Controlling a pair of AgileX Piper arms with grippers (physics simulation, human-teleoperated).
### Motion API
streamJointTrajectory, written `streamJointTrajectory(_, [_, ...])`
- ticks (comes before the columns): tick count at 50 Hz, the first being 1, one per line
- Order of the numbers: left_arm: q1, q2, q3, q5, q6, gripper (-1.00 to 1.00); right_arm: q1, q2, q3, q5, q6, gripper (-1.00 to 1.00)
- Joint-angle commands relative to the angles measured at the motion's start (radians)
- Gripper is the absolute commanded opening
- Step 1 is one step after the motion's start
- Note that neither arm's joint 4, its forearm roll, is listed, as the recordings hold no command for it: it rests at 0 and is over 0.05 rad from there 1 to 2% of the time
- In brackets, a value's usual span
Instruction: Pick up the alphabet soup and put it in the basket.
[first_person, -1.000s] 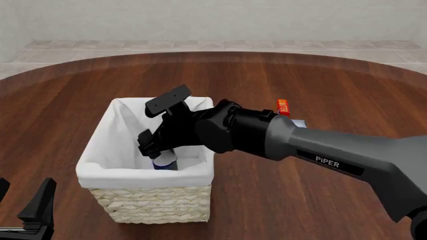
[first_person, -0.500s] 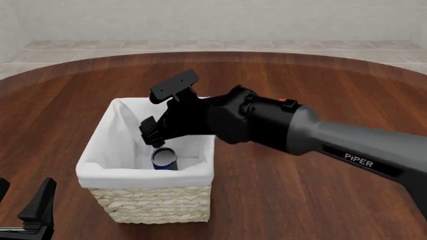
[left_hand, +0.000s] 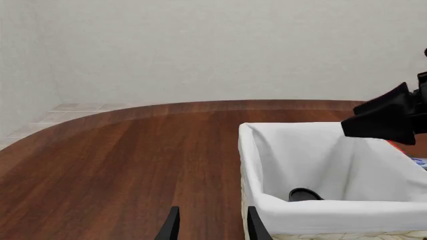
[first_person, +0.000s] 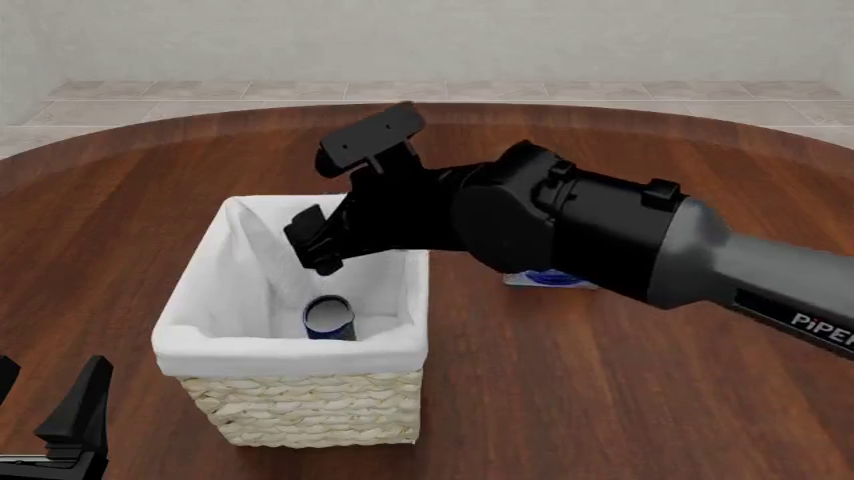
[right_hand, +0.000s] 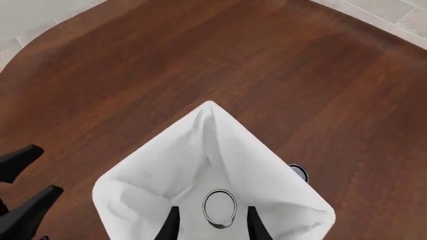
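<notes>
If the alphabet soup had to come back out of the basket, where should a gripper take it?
Grip the alphabet soup across its round side wall, just below the flat top, coming straight down from above. It seems to stand upright on the floor of the basket, whose tall lined walls block any sideways approach. The right gripper already hangs open above it.

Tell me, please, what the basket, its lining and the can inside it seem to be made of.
The basket looks like woven wicker, pale straw colour, with a plaited matte surface. Its lining seems to be white cloth, since it folds softly over the rim. The can appears to be metal with a blue label; its flat top is pale and silvery, though a render leaves this open.
</notes>
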Motion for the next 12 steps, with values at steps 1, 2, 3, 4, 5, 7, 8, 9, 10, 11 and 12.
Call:
streamJointTrajectory(1, [0.000,0.000,0.000,0.000,0.000,1.00,-0.001,-0.058,0.011,0.017,-0.006,1.00])
streamJointTrajectory(2, [0.000,0.000,0.000,0.000,0.000,1.00,-0.002,-0.062,0.011,0.017,-0.004,1.00])
streamJointTrajectory(3, [0.000,0.000,0.000,0.000,0.000,1.00,-0.001,-0.067,0.013,0.018,-0.006,1.00])
streamJointTrajectory(4, [0.000,0.000,0.000,0.000,0.000,1.00,-0.001,-0.074,0.016,0.018,-0.007,1.00])
streamJointTrajectory(5, [0.000,0.000,0.000,0.000,0.000,1.00,-0.001,-0.074,0.016,0.018,-0.007,1.00])
streamJointTrajectory(7, [0.000,0.000,0.000,0.000,0.000,1.00,-0.002,-0.087,0.020,0.019,-0.005,1.00])
streamJointTrajectory(8, [0.000,0.000,0.000,0.000,0.000,1.00,-0.003,-0.093,0.022,0.019,-0.007,1.00])
streamJointTrajectory(9, [0.000,0.000,0.000,0.000,0.000,1.00,-0.007,-0.098,0.024,0.018,-0.010,1.00])
streamJointTrajectory(10, [0.000,0.000,0.000,0.000,0.000,1.00,-0.007,-0.107,0.028,0.019,-0.006,1.00])
streamJointTrajectory(11, [0.000,0.000,0.000,0.000,0.000,1.00,-0.007,-0.114,0.031,0.019,-0.013,1.00])
streamJointTrajectory(12, [0.000,0.000,0.000,0.000,0.000,1.00,-0.008,-0.122,0.033,0.019,-0.014,1.00])
